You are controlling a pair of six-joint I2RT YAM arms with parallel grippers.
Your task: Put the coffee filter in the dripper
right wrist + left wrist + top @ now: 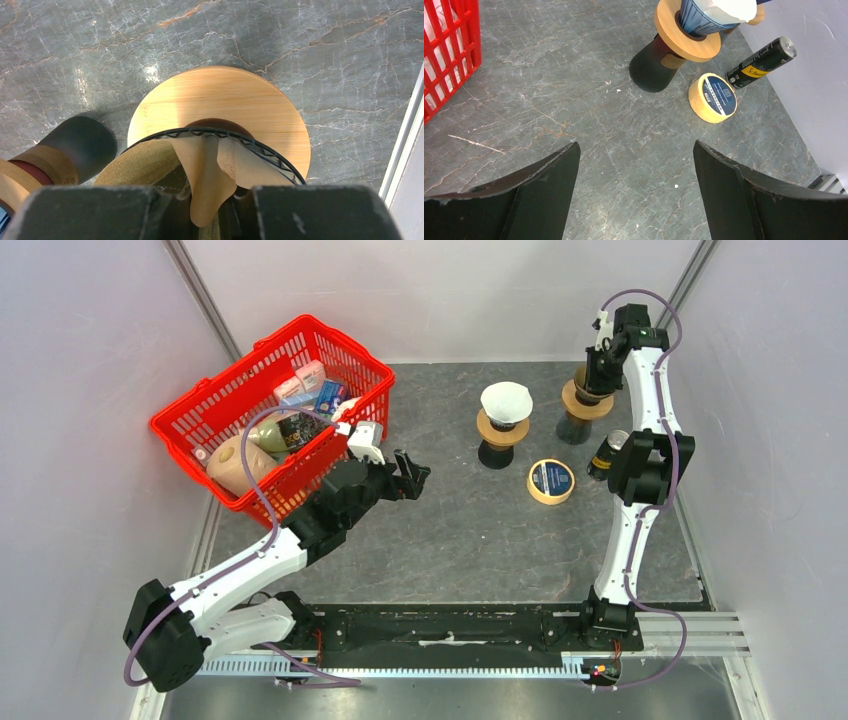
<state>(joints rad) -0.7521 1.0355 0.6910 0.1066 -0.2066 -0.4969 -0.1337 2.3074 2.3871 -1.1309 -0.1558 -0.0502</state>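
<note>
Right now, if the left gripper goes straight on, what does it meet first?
The left gripper would probably meet the dark base of the dripper stand holding the white filter; depth is unclear, so it may touch the table first.

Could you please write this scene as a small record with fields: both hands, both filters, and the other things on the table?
left hand: open, empty, above the table, beside the red basket
right hand: shut on the brown filter
brown filter: folded, partly inside the rim of the right dripper
white filter: sits in the left dripper
also on table: tape roll; can, standing upright
</note>
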